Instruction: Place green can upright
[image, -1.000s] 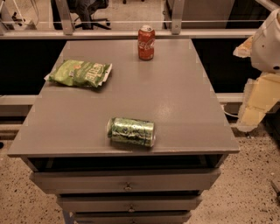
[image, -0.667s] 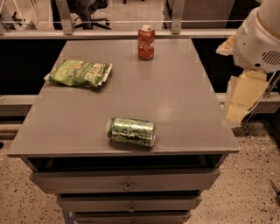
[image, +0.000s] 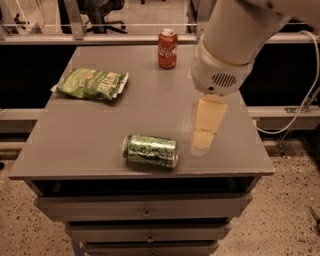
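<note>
Lowest in the frame are the drawers (image: 145, 207) under the grey table (image: 150, 102). Just above the table's front edge, at lower centre, the green can (image: 150, 150) lies on its side, long axis running left to right, roughly parallel to that edge. It is not yet upright, so the task is barely begun.

Just right of the can and apart from it hangs the gripper (image: 204, 142), a pale wedge pointing down at the tabletop from the bulky white arm (image: 235, 35) that fills the upper right. From this angle it reads as one slab, but it is spread wide open. It holds nothing.

Farther back, in the upper left, a flat green chip bag (image: 91, 84) rests well clear of the can. At upper centre a red Coca-Cola can (image: 167, 48) stands upright near the far edge.

The main risk, as I judge it, is rolling. The can sits close to the front edge and is free to roll toward it, so a glancing touch on the approach could send it off the table. The shiny metal may slip in a shallow grip. If it is released while tilted, it could topple again. The wide arm could also clip the red can behind it.
</note>
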